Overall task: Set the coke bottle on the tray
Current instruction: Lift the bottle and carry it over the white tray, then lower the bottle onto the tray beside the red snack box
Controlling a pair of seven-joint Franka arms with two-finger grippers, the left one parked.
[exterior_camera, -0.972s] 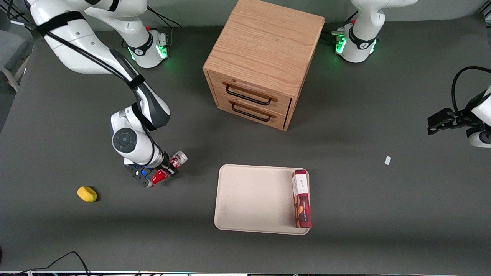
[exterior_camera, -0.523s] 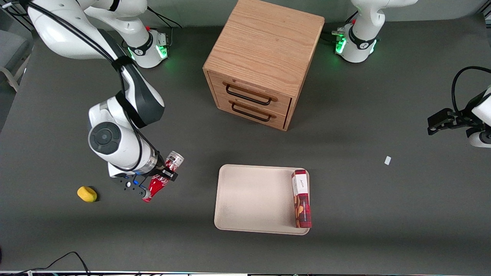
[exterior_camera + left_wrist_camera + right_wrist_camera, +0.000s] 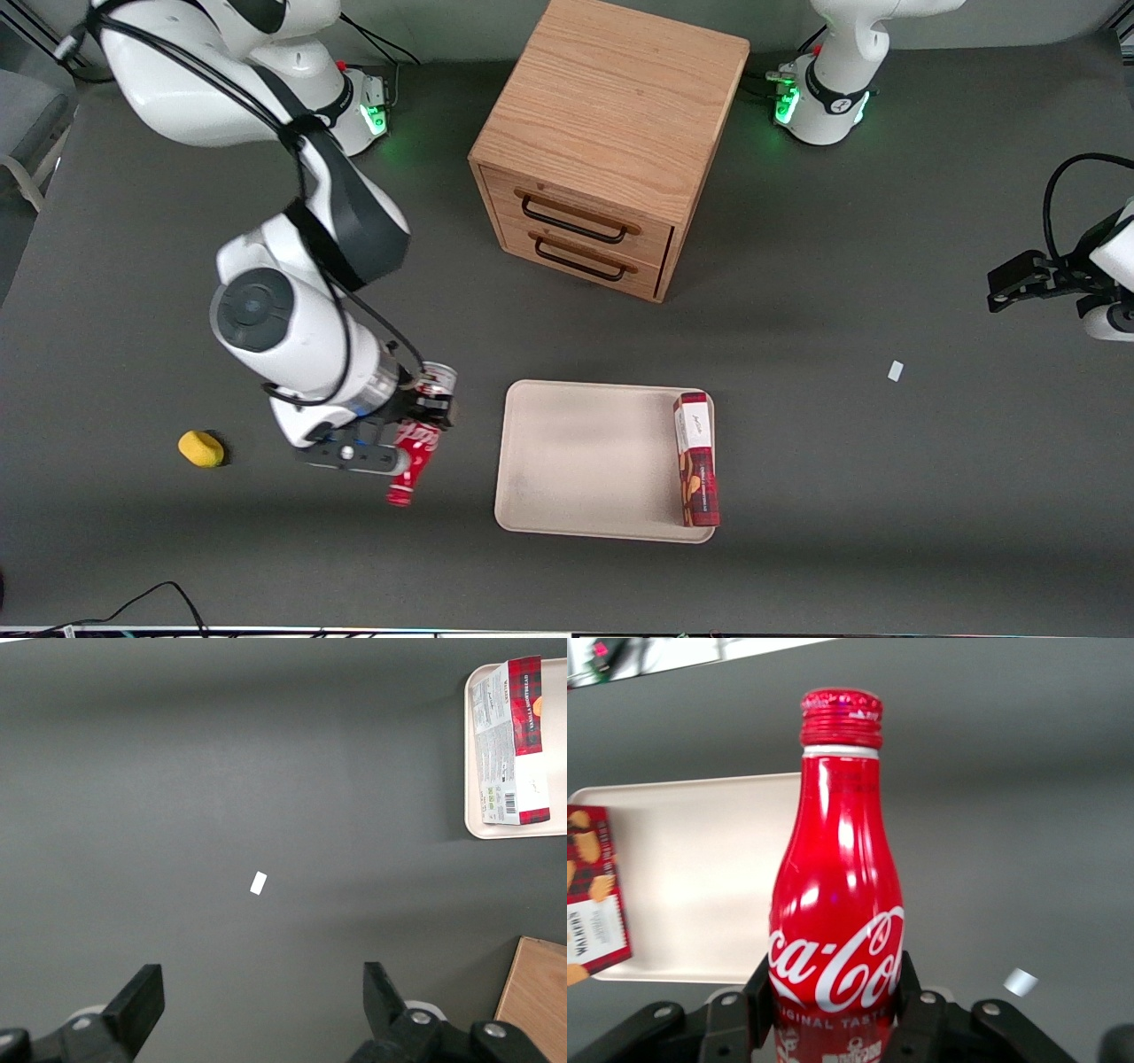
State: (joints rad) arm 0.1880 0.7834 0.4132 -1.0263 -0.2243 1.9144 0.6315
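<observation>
The coke bottle (image 3: pixel 416 447) is a slim red bottle with white script, held off the table and lying nearly level, its red cap nearer the front camera and its silver base farther away. My right gripper (image 3: pixel 423 424) is shut on the bottle's body (image 3: pixel 835 930), one black finger (image 3: pixel 757 988) pressed on each side. The bottle hangs beside the beige tray (image 3: pixel 585 461), just off the rim that faces the working arm's end of the table. In the right wrist view the tray (image 3: pixel 700 877) shows past the bottle's neck.
A red-and-white box (image 3: pixel 696 461) lies on the tray along the rim toward the parked arm's end. A wooden drawer cabinet (image 3: pixel 602 142) stands farther from the front camera than the tray. A yellow object (image 3: pixel 201 448) rests toward the working arm's end. A small white scrap (image 3: pixel 895 371) lies toward the parked arm's end.
The right arm has lifted the bottle off the table and carried it toward the tray. The bottle's cap has swung to point toward the front camera.
</observation>
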